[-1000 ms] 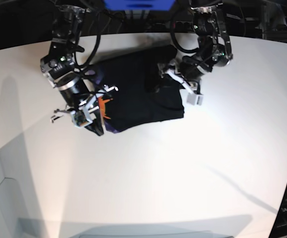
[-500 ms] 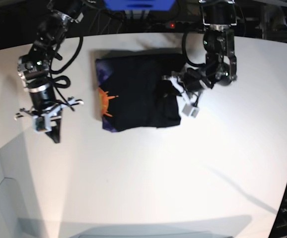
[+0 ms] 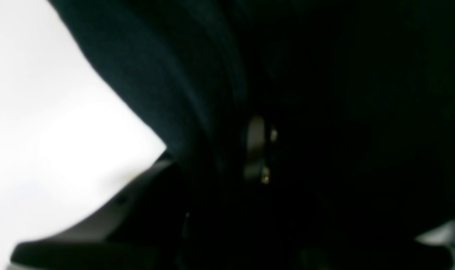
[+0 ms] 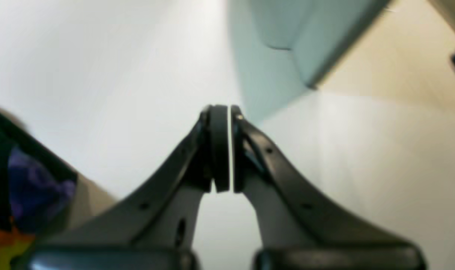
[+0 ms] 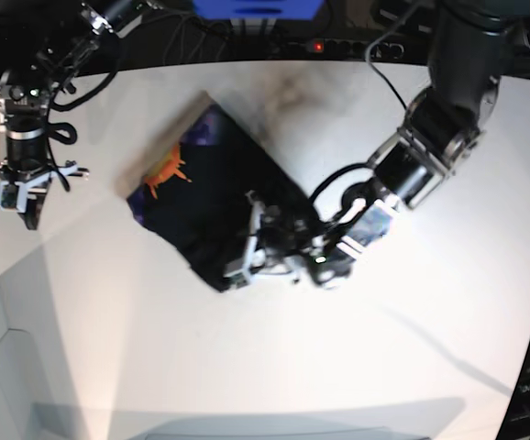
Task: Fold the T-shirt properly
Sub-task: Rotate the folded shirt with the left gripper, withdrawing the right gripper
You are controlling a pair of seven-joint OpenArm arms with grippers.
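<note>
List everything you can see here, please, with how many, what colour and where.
T-shirt: one, black with an orange-and-purple print, folded, lying aslant on the table.
Table: one, white, filling most of the base view.
Blue box: one, at the far edge, partly cut off.
Cables: several, black, behind the table.
Left gripper: one, black and white, closed on the T-shirt's near edge.
Right gripper: one, black, shut and empty, apart from the shirt.
</note>
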